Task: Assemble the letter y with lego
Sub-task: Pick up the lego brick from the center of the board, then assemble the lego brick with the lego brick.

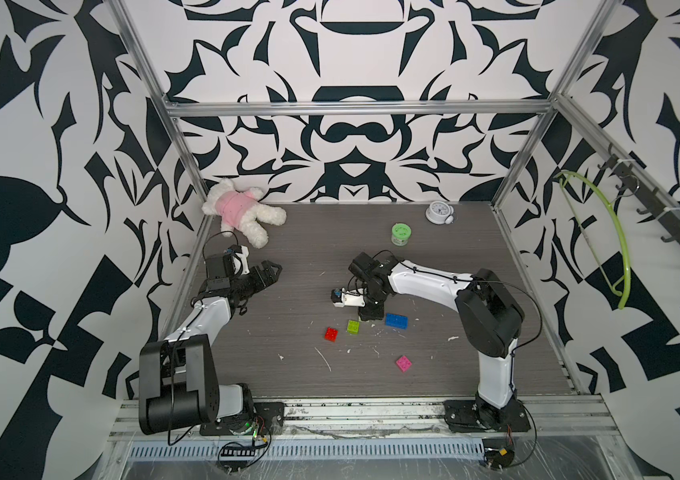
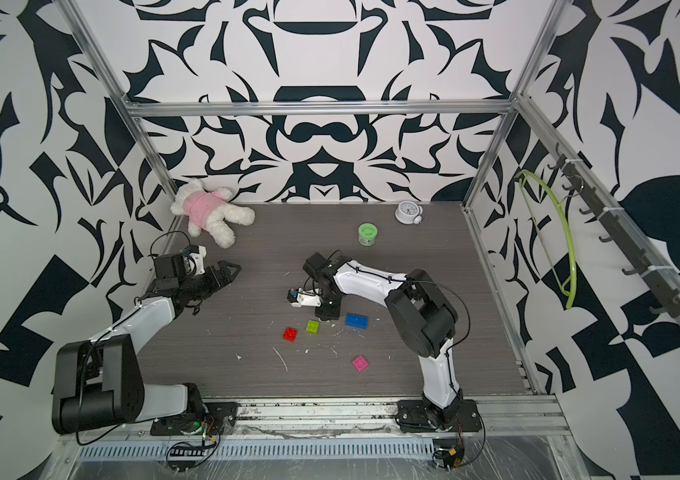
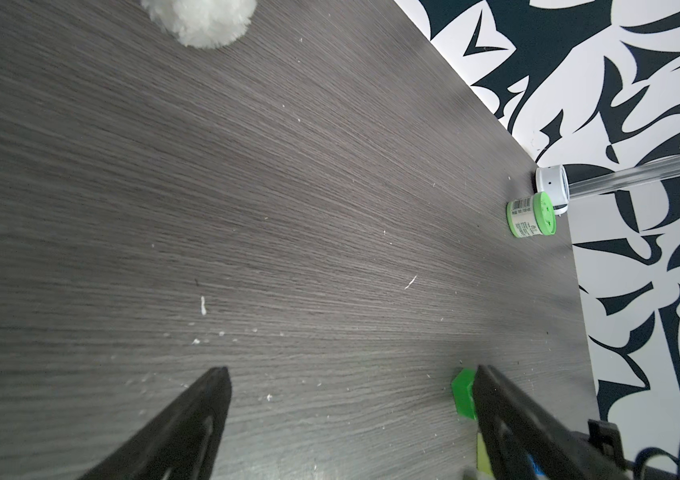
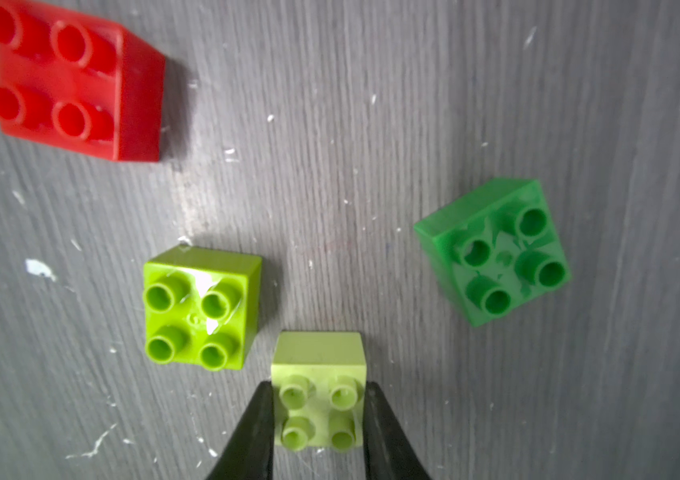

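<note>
Lime brick (image 4: 318, 399) sits clamped between the two right fingers (image 4: 253, 436).

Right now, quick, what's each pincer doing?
Left pincer: open, holding nothing.
Right pincer: closed on a pale lime brick.

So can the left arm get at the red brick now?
Probably yes: its fingers are open and empty, and nothing stands between them and the red brick. The right arm, gripping a lime brick nearby, may crowd it.
</note>
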Motion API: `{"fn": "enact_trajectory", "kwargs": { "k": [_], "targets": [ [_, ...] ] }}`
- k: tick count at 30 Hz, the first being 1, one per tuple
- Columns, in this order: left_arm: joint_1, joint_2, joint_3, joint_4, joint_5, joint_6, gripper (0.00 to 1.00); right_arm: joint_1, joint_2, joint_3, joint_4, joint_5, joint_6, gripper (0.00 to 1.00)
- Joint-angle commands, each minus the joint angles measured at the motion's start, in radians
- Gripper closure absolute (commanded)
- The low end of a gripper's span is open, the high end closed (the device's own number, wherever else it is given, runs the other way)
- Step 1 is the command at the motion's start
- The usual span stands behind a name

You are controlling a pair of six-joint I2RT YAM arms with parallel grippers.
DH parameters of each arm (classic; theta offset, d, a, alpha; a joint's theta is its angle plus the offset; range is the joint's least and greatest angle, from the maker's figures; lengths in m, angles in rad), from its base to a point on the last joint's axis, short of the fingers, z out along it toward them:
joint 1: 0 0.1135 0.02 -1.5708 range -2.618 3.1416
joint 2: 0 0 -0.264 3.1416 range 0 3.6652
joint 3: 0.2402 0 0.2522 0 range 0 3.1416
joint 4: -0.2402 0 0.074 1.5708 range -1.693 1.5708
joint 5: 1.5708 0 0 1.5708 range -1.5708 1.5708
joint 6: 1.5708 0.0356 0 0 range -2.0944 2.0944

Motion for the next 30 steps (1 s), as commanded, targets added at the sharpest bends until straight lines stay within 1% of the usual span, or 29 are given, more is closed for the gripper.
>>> {"fn": "enact_trajectory", "kwargs": {
  "k": [1, 7, 9, 11, 12, 19, 24, 30],
  "targets": [
    [0.005, 0.013, -0.012, 0.005, 0.017, -0.005, 0.04, 0.005, -0.022, 0.035, -0.023, 0.005, -0.006, 0.72],
    [0.005, 0.007, -0.012, 0.006, 0.023, -0.005, 0.05, 0.011, -0.154, -0.010, -0.018, 0.014, 0.049, 0.75],
    [0.005, 0.004, -0.011, 0.006, 0.024, -0.005, 0.05, 0.017, -0.200, -0.028, -0.017, -0.007, 0.074, 0.76],
    [0.005, 0.006, -0.012, 0.007, 0.030, -0.008, 0.05, 0.030, -0.229, -0.039, -0.032, -0.021, 0.084, 0.82],
    [0.005, 0.007, -0.011, 0.008, 0.032, -0.009, 0.05, 0.035, -0.235, -0.040, -0.044, -0.024, 0.083, 0.83],
    [0.005, -0.004, -0.011, 0.008, 0.034, -0.008, 0.05, 0.074, -0.215, -0.032, -0.072, -0.025, 0.168, 0.90],
    [0.005, -0.003, -0.012, 0.008, 0.038, -0.008, 0.05, 0.089, -0.161, 0.004, -0.127, 0.008, 0.235, 0.93],
    [0.005, 0.002, -0.018, 0.015, 0.046, -0.014, 0.05, 0.107, -0.148, -0.001, -0.108, 0.003, 0.255, 0.94]
  ]
}}
